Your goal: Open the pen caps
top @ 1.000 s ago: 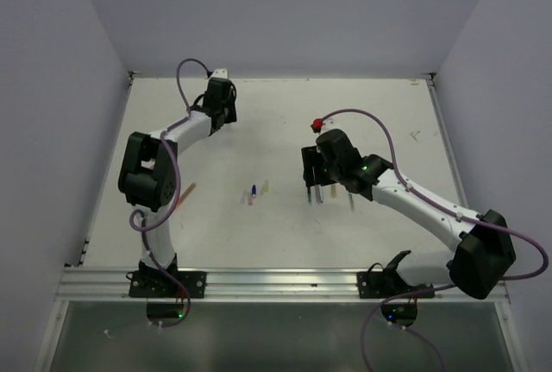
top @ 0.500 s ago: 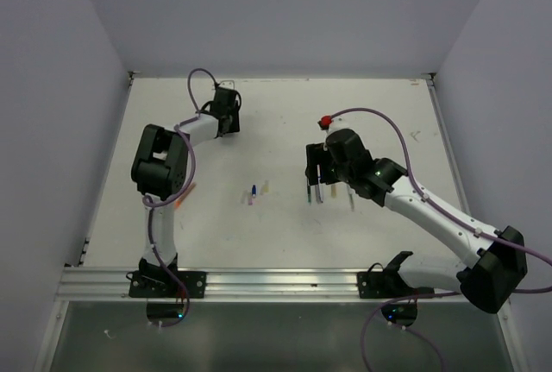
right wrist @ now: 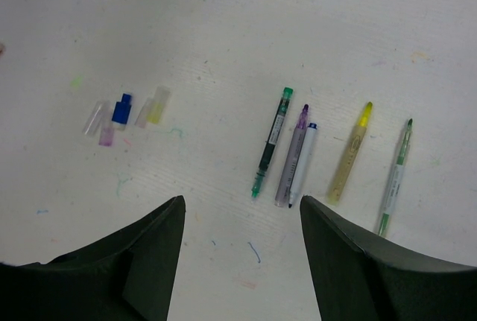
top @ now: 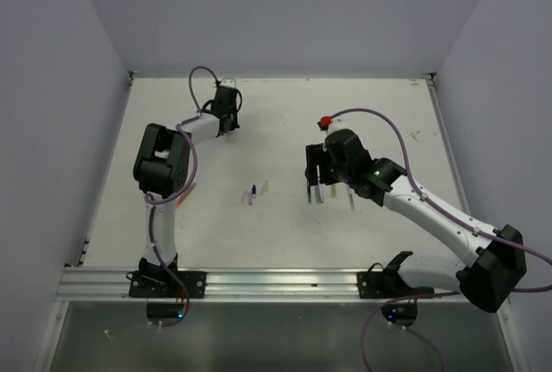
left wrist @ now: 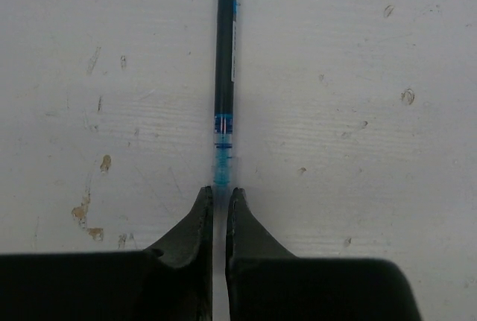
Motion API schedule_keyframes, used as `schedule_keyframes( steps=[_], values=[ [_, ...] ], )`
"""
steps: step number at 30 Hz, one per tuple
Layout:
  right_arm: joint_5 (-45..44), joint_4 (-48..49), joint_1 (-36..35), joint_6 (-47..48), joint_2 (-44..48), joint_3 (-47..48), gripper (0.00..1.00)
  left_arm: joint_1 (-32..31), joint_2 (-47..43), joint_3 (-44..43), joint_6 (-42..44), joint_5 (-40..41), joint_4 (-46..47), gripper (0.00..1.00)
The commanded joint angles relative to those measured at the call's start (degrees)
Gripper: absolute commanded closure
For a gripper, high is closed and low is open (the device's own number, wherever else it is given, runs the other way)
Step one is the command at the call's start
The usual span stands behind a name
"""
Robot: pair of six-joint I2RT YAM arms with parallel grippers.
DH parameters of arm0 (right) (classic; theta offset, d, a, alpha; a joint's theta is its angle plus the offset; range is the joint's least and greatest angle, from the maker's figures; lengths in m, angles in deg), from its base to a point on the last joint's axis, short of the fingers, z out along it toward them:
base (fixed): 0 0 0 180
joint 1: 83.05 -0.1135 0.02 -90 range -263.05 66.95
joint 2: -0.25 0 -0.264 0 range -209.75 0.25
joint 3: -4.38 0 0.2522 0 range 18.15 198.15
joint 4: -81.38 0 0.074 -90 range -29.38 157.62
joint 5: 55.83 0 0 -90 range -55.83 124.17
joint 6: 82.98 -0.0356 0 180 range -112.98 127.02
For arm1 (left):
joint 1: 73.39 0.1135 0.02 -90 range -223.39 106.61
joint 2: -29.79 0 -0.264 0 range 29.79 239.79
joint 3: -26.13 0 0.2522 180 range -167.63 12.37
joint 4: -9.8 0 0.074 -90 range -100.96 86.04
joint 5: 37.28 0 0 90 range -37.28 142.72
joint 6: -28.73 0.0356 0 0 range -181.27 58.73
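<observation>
1. The right gripper point(right wrist: 240, 213) hangs above the surface point(right wrist: 223, 23), its jaws spread wide with nothing between them.
2. From six to four o'clock of it, five pens lie in a row: a green pen point(right wrist: 272, 141), a purple pen point(right wrist: 293, 156) touching a white pen point(right wrist: 302, 164), a yellow pen point(right wrist: 350, 153) and a pale green pen point(right wrist: 395, 179).
3. At eight o'clock lie the pen caps point(right wrist: 122, 107), one blue, one yellowish, one pale pink and two clear, well apart from the pens.
4. At nine o'clock of the caps, an orange pen point(top: 185, 192) lies beside the left arm.
5. Farthest off, the left gripper point(left wrist: 220, 194) sits low, its jaws closed to a thin slit. The near end of the teal pen point(left wrist: 225, 60) meets that slit, but I cannot tell whether it is pinched.
</observation>
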State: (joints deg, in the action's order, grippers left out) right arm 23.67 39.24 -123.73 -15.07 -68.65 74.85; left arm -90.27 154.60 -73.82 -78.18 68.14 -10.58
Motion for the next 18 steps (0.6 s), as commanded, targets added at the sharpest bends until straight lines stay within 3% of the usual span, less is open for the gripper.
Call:
schedule_keyframes(
  steps=[1, 4, 9, 13, 18],
  values=[
    [1.10, -0.54, 0.26, -1.03, -1.67, 1.56, 0.33, 0.36, -2.19, 3.39, -0.14, 0.49, 0.72, 1.00],
    [4.59, 1.04, 0.26, -3.22, -3.42, 2.09, 0.33, 0.36, -12.44, 9.36, -2.16, -1.96, 2.21, 1.00],
    [10.23, 3.94, 0.26, -8.75, -7.64, 3.76, 0.32, -0.34, -29.51, 26.49, -6.29, -12.67, 10.73, 1.00],
    [16.90, 12.09, 0.26, -12.27, -9.32, 3.76, 0.30, -2.97, -45.22, 37.74, -8.67, -19.62, 14.25, 1.00],
    [22.80, 22.99, 0.08, -18.77, -10.02, 2.36, 0.28, -5.43, -58.09, 50.06, -12.09, -28.07, 18.39, 1.00]
  ],
)
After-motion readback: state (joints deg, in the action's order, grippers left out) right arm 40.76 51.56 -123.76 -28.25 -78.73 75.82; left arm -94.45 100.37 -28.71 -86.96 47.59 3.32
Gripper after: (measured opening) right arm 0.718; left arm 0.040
